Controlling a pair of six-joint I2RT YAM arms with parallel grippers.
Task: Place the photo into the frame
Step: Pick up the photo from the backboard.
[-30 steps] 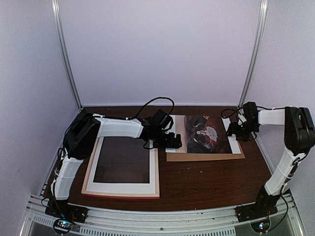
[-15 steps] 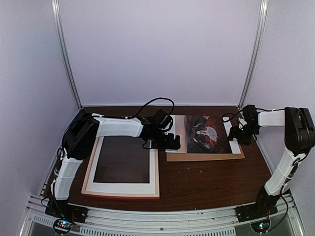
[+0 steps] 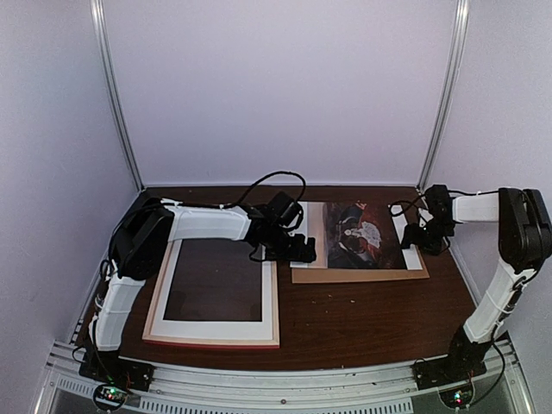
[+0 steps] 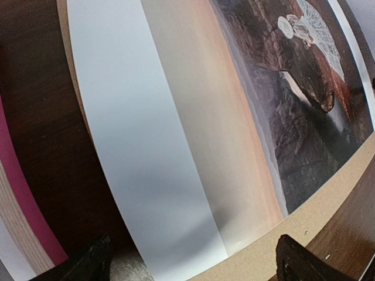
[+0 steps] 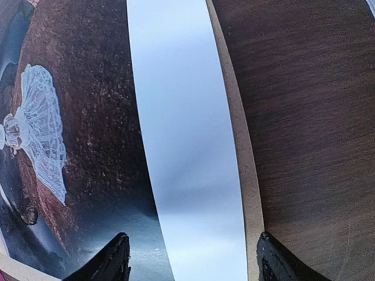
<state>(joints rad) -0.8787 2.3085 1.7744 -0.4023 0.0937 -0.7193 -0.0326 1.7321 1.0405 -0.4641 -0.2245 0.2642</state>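
The thin, dark landscape photo [image 3: 362, 235] lies flat on the plain brown backing board [image 3: 362, 274], right of the pale wooden rectangular frame [image 3: 216, 332]; pick-up stage, with the left gripper [image 3: 297, 250] fully open and the right gripper [image 3: 423, 235] partly open, both empty over its white side margins, so the next move calls for pinching one edge.

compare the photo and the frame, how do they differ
The photo lies far right on the backing board; the frame lies near left, on the table. The photo is a filled dark print with white margins; the frame is a larger pale border round a dark middle. Both lie flat.
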